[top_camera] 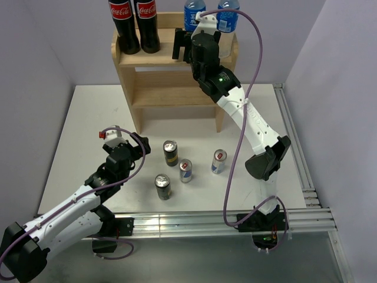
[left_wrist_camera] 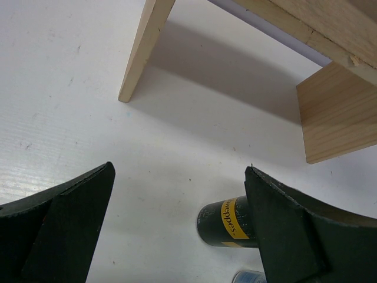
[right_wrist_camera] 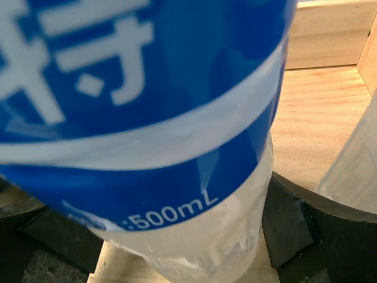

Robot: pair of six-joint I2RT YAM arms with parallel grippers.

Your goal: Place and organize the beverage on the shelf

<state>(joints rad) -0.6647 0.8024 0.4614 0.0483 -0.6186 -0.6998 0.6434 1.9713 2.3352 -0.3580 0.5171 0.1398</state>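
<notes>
The wooden shelf stands at the back of the table. Two water bottles with blue labels stand on the right of its top tier. My right gripper is open, one finger on each side of the left bottle, which rests on the wooden top. The other bottle shows at the right edge. On the table stand two dark cans and two blue-silver cans. My left gripper is open and empty, left of the cans, and a dark can stands beside its right finger.
Two cola bottles stand on the left of the shelf's top tier. The shelf's lower tier is bare. The shelf leg is ahead of the left gripper. A metal rail runs along the table's right edge.
</notes>
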